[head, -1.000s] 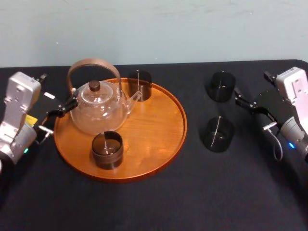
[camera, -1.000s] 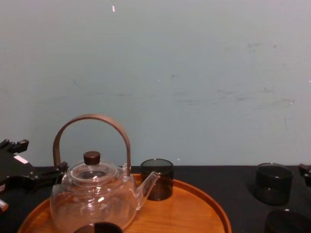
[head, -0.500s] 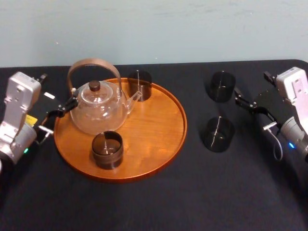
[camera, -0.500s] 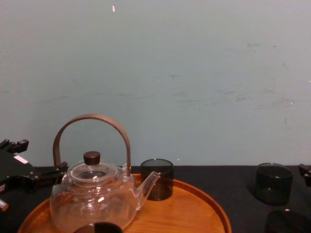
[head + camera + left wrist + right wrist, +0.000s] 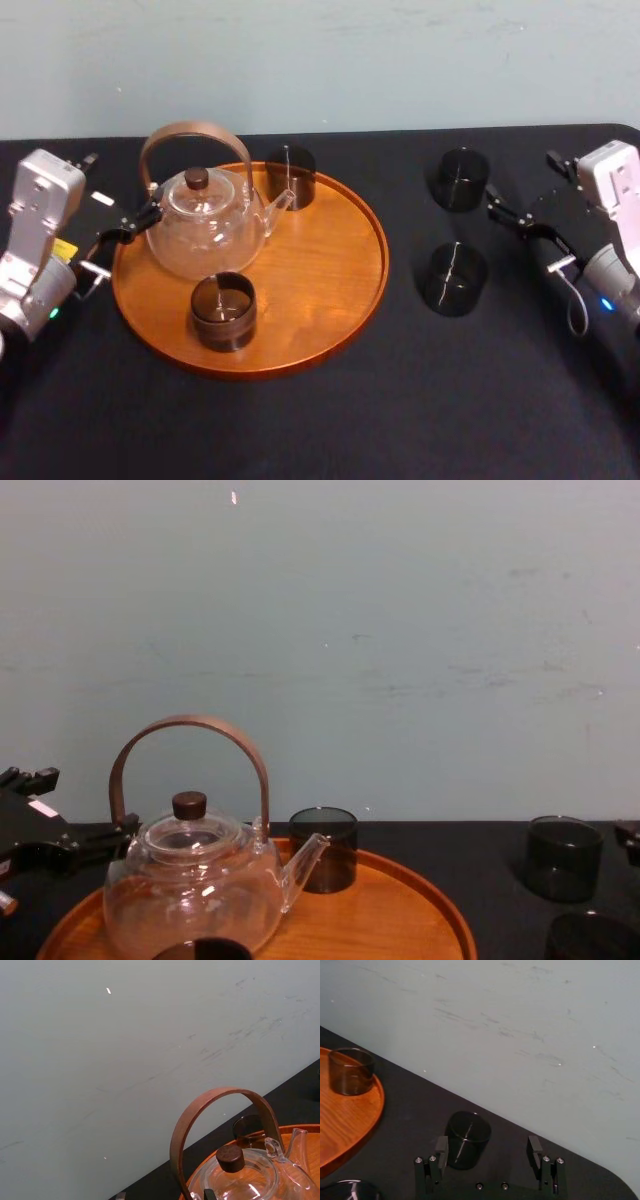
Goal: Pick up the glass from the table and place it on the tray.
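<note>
Two dark smoked glasses stand upright on the bare black table (image 5: 400, 400), both to the right of the tray (image 5: 320, 260) and apart from it. The far glass (image 5: 461, 180) is toward the table's back edge. The near glass (image 5: 452, 279) stands in front of it, closer to the tray's right rim, with a clear gap between the two. The right gripper (image 5: 527, 238) is near the table's right edge, close beside both glasses and touching neither. Its fingers are spread wide with nothing between them, and in the right wrist view the far glass stands ahead of them, nearer one finger than the other. The round wooden tray lies on the left half of the table. It carries a clear teapot (image 5: 205, 225) with a brown arched handle and a dark knob on its lid, standing at the tray's back left with the spout pointing right. The back tray glass (image 5: 290, 177) stands at the tray's far rim, just beside the spout. The front tray glass (image 5: 223, 312) stands at the near rim, in front of the teapot. The left gripper (image 5: 118, 243) is at the tray's left rim, right beside the teapot, with its fingers parted and empty. Whether one finger touches the teapot cannot be told.
</note>
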### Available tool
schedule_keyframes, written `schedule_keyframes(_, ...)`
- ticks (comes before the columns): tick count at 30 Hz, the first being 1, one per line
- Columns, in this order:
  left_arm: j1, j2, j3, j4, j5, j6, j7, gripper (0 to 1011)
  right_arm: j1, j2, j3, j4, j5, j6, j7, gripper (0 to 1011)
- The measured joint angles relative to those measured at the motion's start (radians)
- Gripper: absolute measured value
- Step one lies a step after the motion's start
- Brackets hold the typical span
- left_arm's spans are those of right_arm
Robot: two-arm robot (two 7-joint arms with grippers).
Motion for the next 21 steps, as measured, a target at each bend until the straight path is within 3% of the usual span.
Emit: schedule_keyframes(21, 0.0, 0.0, 0.0, 0.0, 0.0, 0.0, 0.0, 1009, -0.218, 0.066, 0.068, -0.227, 0.01, -0.029, 0.061, 1002)
